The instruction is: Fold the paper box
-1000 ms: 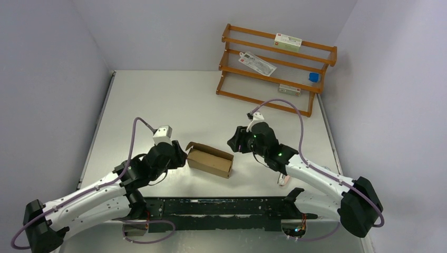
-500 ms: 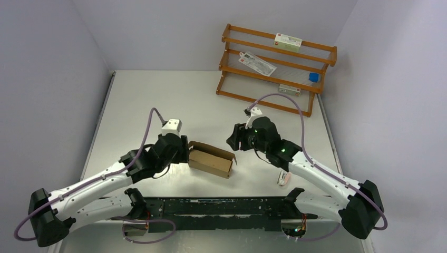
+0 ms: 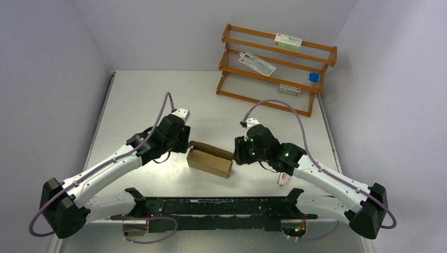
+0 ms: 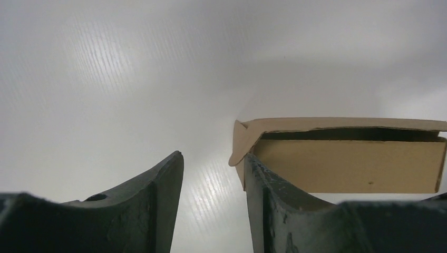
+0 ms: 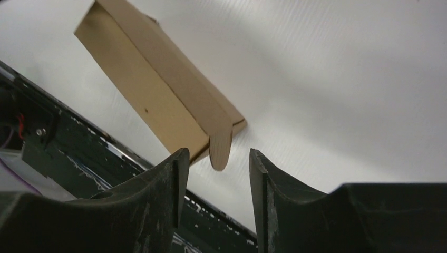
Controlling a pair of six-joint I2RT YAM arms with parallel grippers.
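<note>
The left gripper (image 4: 212, 158) is seen with its jaws parted and nothing held between them. One finger is placed just beside the left end of the paper box (image 3: 210, 159), though contact cannot be judged. The right gripper (image 5: 217, 155) is likewise spread. The small flap at the box's right end is seen in the gap between its fingertips, not pinched. The box is laid on the table (image 3: 137, 100) near the middle, between the two arms, with its end flaps left unfolded. A wooden rack (image 3: 237, 97) carrying packets is stood at the far right.
</note>
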